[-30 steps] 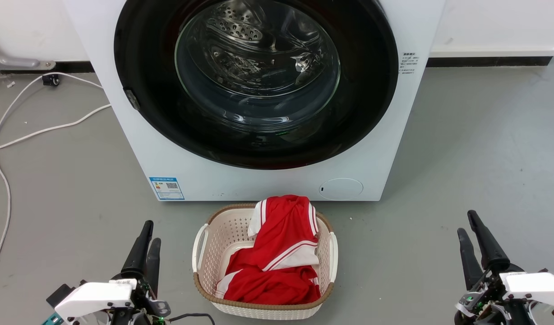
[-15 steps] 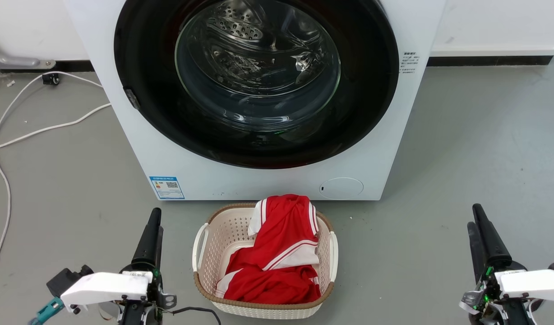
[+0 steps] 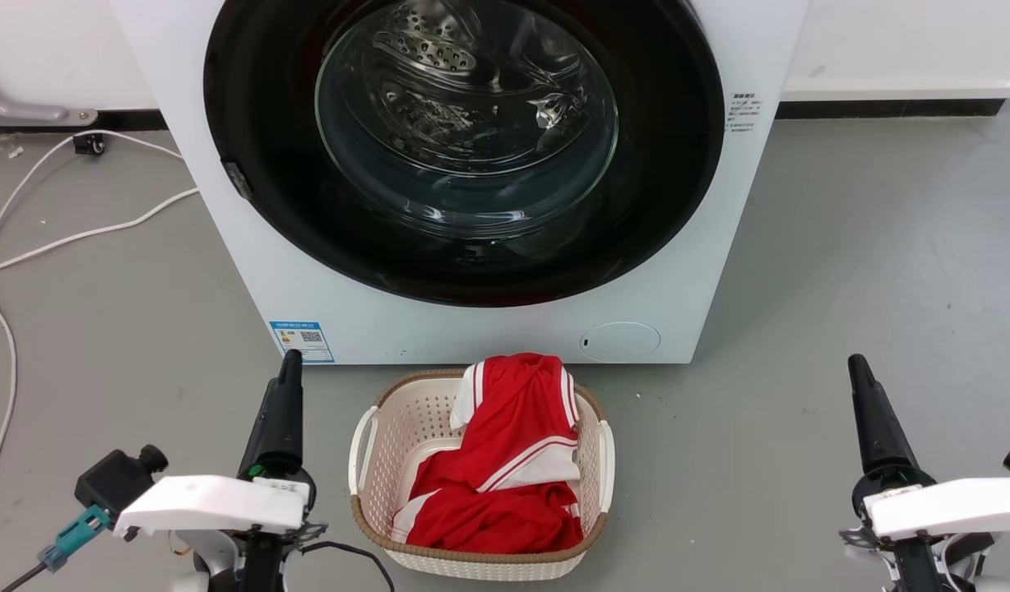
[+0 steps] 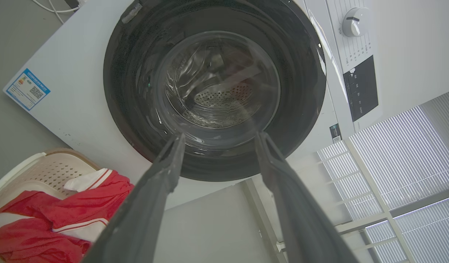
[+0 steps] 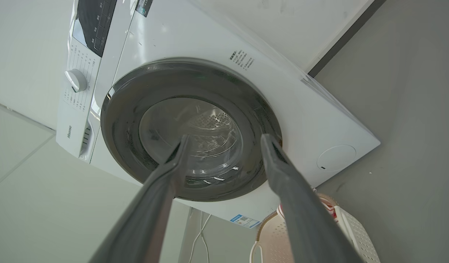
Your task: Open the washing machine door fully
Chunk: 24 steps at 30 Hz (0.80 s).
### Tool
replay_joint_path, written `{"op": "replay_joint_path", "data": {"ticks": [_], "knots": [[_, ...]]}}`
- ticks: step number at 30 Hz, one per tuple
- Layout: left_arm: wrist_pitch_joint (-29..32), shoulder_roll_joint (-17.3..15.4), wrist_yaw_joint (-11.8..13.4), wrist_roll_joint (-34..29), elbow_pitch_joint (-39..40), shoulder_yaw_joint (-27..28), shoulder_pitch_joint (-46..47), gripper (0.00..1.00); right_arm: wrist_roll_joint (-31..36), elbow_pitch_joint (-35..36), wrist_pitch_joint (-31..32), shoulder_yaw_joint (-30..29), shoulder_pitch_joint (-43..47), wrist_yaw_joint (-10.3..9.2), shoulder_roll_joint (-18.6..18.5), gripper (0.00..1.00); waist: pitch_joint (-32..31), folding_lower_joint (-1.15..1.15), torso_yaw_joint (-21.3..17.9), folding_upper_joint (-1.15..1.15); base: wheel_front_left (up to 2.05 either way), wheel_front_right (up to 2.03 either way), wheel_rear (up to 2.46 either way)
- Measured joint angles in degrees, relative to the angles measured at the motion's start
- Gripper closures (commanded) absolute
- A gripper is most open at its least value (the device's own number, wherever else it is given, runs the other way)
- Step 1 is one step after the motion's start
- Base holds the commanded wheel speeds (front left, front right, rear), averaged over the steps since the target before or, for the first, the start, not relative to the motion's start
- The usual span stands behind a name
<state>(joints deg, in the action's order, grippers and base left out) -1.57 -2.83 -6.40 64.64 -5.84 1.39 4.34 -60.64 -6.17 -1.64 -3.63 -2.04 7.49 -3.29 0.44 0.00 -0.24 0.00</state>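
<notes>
While it sits shut and flush in the front panel, the washing machine door (image 3: 464, 148) heads the list: a glossy black disc with a clear glass bowl at its centre and the perforated drum visible through it.

- **Housing:** the washing machine (image 3: 250, 271), white, on a grey floor (image 3: 842, 288). It has a blue label (image 3: 302, 341) low at its left and a round cap (image 3: 620, 341) low at its right.
- **Just before it:** a cream laundry basket (image 3: 357, 452) holding a red-and-white garment (image 3: 505, 477).
- **Left gripper (image 3: 289, 366):** left of the basket, well apart from the door. Its fingers are spread apart in its wrist view.
- **Right gripper (image 3: 857, 366):** well to the basket's right, its fingers likewise spread, clear of the machine.
- **White cables (image 3: 77, 234):** on the floor left of the machine.
</notes>
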Motion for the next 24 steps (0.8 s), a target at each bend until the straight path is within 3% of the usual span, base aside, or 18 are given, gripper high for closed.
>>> {"op": "replay_joint_path", "data": {"ticks": [10,24], "knots": [[-1.99,-0.01,1.35,-11.87,1.16,-2.13,-0.01,0.0,13.49,1.29,-1.96,0.79,1.16,0.0,0.01,0.0,0.07,0.0,-0.07,0.0,0.0,0.0,0.0],[-4.46,-0.01,2.38,-23.96,2.05,-3.61,-0.55,0.0,26.66,2.75,-4.17,1.79,2.12,0.0,0.11,0.0,0.09,0.0,-0.19,0.0,0.0,0.0,0.0]]}}
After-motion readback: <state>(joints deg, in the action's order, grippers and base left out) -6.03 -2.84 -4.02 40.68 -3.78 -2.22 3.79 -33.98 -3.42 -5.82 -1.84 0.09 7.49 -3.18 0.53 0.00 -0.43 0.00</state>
